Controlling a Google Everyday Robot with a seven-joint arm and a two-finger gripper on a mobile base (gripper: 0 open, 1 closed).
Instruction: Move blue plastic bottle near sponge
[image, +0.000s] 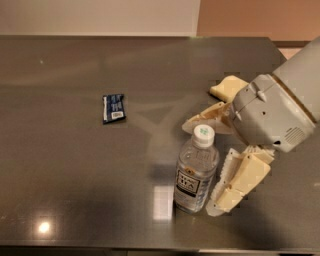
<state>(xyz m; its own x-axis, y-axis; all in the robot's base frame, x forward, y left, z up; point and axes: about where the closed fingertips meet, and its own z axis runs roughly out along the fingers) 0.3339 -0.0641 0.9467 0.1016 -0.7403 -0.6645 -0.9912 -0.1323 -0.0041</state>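
The blue plastic bottle (194, 176) stands upright on the dark table, front centre-right, with a white cap and a white-and-black label. My gripper (200, 167) has come in from the right and is open. One beige finger (207, 117) lies just behind the cap, and the other finger (239, 182) is close to the bottle's right side. The bottle sits between them, and I cannot tell if they touch it. The sponge (227, 87), a pale yellow block, lies on the table behind the gripper, partly hidden by the grey wrist (267, 115).
A small flat dark-blue packet (113, 107) lies to the left of the middle. The grey metal table (65, 175) ends at its front edge just below the bottle and at its right edge behind the arm.
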